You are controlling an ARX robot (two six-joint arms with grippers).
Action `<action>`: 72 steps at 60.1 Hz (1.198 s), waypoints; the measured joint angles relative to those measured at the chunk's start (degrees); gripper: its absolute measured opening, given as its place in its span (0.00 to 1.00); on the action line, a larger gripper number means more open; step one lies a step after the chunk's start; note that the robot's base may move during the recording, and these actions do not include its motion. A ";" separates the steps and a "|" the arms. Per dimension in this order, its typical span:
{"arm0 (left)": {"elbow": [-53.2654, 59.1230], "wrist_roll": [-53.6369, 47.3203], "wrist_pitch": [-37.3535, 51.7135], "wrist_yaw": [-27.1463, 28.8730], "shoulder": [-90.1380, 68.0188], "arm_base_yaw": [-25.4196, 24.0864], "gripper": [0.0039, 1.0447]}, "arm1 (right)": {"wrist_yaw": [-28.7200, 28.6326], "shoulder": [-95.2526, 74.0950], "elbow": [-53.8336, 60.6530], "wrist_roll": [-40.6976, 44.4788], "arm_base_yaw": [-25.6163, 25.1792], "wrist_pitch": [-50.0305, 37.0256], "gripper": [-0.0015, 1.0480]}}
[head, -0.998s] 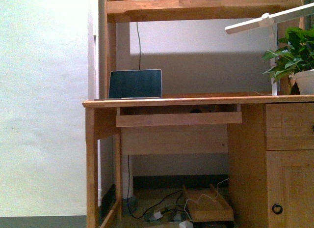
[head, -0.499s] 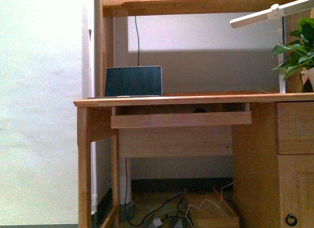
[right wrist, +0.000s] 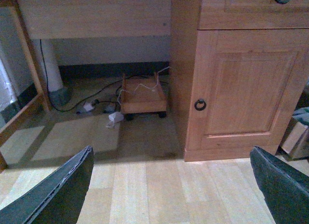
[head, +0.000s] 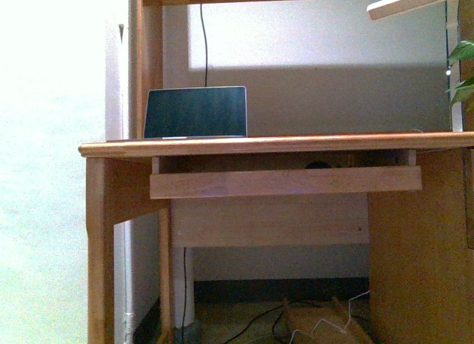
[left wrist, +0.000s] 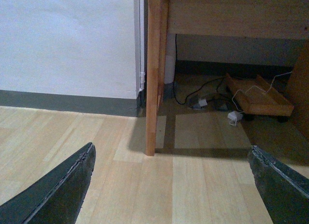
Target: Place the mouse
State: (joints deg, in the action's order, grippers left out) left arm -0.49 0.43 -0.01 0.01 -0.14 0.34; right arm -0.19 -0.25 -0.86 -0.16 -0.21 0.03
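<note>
Before the bench [head: 274, 144], the left tool [left wrist: 171, 185] and right tool [right wrist: 171, 185] are hanging released, awaiting the mouse [head: 318, 165] under its top.

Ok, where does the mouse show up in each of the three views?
Front: the mouse is a dark dome peeking over the pull-out shelf's front rail, below the desktop.
Left wrist: not in it.
Right wrist: not in it.
Shared landmark: the wooden floor cart, in all three.

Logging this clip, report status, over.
Left claw and right claw open, empty. Probable mouse: dark dome in pull-out tray under desktop. Tray lip hides most of it.
</note>
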 joint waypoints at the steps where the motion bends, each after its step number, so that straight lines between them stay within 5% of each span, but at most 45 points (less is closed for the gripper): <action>1: 0.00 -0.02 0.00 0.00 0.00 0.00 0.93 | 0.00 0.00 0.00 0.00 0.00 -0.02 0.93; 72: 0.00 -0.02 -0.02 -0.02 0.00 0.00 0.93 | 0.02 0.00 0.00 -0.04 0.02 0.00 0.93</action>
State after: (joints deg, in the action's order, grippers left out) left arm -0.49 0.40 -0.03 -0.01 -0.14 0.34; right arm -0.16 -0.25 -0.86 -0.21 -0.19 0.03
